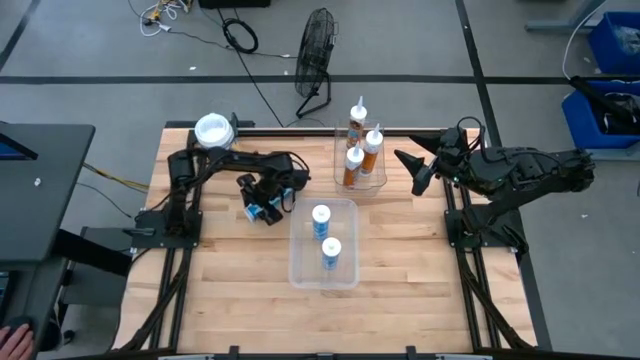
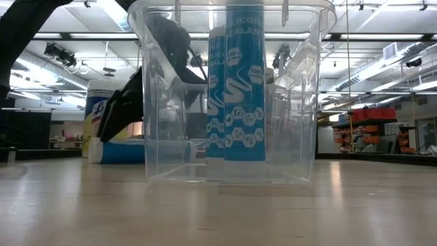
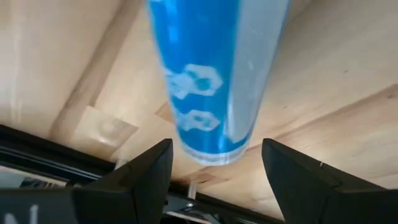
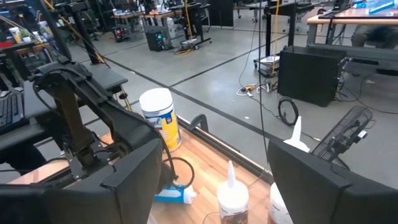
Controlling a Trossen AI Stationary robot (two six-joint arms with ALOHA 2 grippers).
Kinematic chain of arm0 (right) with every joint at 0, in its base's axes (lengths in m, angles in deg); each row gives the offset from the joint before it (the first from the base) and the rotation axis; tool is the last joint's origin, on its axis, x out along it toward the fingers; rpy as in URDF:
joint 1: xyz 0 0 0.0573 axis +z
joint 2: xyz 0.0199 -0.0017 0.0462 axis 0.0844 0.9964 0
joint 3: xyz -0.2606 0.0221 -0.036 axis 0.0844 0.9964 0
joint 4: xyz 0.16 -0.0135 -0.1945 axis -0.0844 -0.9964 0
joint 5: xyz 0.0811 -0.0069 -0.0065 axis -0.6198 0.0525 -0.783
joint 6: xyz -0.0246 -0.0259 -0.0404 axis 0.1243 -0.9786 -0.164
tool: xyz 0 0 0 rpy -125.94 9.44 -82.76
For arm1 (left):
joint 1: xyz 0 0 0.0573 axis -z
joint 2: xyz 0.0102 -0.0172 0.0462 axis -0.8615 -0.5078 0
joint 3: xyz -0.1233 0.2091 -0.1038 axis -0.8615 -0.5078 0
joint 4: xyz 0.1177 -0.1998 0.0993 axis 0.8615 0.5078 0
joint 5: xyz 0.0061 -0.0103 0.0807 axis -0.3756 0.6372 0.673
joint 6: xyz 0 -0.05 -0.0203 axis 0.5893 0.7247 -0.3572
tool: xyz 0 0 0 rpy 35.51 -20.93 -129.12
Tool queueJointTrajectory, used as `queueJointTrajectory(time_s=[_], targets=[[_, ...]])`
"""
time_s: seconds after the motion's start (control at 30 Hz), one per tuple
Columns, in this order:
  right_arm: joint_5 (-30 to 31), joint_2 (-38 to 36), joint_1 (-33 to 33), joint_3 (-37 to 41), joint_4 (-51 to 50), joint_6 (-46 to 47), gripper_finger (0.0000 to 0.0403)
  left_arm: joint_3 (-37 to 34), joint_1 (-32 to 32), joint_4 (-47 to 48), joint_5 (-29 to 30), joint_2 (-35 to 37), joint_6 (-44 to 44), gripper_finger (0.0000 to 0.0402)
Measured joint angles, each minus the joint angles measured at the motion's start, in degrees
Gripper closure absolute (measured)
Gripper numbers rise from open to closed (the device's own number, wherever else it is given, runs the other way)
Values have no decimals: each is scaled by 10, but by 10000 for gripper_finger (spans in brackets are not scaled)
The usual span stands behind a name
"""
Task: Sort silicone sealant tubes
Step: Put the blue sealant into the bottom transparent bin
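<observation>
A blue sealant tube [image 3: 208, 81] lies on its side on the wooden table [image 1: 220, 290]; it also shows in the low view [image 2: 133, 151] and the right wrist view [image 4: 169, 195]. My left gripper [image 3: 217, 177] is open, and its fingers stand on either side of this tube's end, apart from it; it also shows in the high view [image 1: 264, 208]. Two blue tubes [image 1: 325, 235] stand upright in the near clear bin [image 1: 300, 270]. Three orange tubes [image 1: 360, 145] stand in the far clear bin [image 1: 338, 170]. My right gripper [image 1: 416, 172] is open and empty, to the right of the far bin.
A yellow canister with a white lid [image 1: 214, 130] stands at the table's far left corner, behind my left arm. The two clear bins stand in the table's middle. Bare wood lies along the near edge [image 1: 420, 310].
</observation>
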Motion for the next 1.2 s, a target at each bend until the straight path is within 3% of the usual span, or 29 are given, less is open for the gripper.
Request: queueJointTrajectory(time_s=[0.2, 0.4, 0.63, 0.9, 1.2], targets=[[0, 0, -1, 0, 0, 1, 108, 15, -26, -51, 37, 63, -25, 149], [0, 0, -13, 0, 6, 4, 108, 15, -64, -201, 39, 135, -25, 149], [-2, 0, -25, 0, 18, 21, 108, 16, -92, -361, 42, 148, -53, 149], [-5, 0, -28, 0, 21, 70, 108, 12, -88, -380, 47, 146, -52, 149], [1, 5, -28, 0, 23, 77, 108, 12, -59, -355, 21, 79, -58, 149]])
